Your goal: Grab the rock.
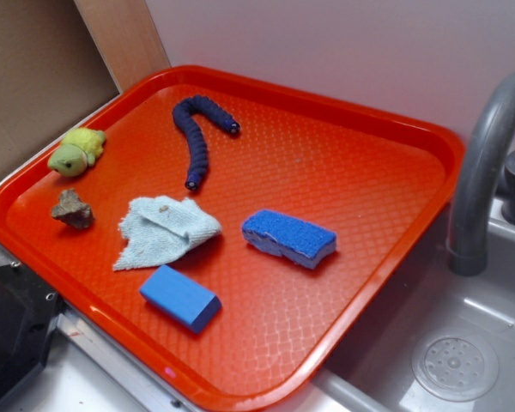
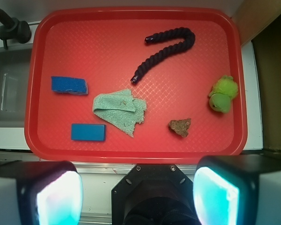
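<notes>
Hovering high, claw (image 2: 138, 192) spread wide, holding nothing. Rock (image 1: 73, 209) sits on red tray (image 1: 369, 206) near its edge, between green plush (image 1: 77, 151) and crumpled cloth (image 1: 166, 230), touching neither.

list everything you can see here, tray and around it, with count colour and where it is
tray: 1, red-orange, on the counter beside the sink
rock: 1, brown-grey, near the tray's edge, between the plush toy and the cloth
plush toy: 1, yellow-green, tray corner by the cardboard
rope: 1, dark navy, curved, far part of the tray
cloth: 1, pale green, crumpled, mid-tray
sponge: 1, blue, beside the cloth toward the sink
block: 1, blue, near the tray's front edge
faucet: 1, grey, over the sink
sink: 1, grey, with round drain
gripper: 1, black with pale pads, open, back from the tray, holding nothing
</notes>
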`<move>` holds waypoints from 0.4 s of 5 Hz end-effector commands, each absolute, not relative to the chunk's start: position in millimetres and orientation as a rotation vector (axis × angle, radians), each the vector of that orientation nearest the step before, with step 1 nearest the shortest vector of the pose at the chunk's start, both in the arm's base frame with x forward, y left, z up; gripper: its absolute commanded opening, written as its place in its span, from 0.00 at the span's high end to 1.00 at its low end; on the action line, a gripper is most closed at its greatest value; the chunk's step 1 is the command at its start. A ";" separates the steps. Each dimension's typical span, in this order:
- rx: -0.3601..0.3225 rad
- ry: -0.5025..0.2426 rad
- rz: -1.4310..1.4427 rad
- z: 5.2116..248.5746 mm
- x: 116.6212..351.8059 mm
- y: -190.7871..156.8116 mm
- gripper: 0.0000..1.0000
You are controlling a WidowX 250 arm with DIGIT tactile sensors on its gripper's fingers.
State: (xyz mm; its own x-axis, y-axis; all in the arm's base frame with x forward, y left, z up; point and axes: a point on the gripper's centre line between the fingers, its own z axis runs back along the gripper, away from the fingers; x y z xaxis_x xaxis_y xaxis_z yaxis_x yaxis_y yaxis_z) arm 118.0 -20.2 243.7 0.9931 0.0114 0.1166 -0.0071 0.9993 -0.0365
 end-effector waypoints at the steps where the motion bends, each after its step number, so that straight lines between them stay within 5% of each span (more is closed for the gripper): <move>1: -0.036 -0.117 0.009 243.7 118.0 -20.2 0.00; 2: 0.140 -0.173 -0.248 232.7 142.2 -18.3 0.00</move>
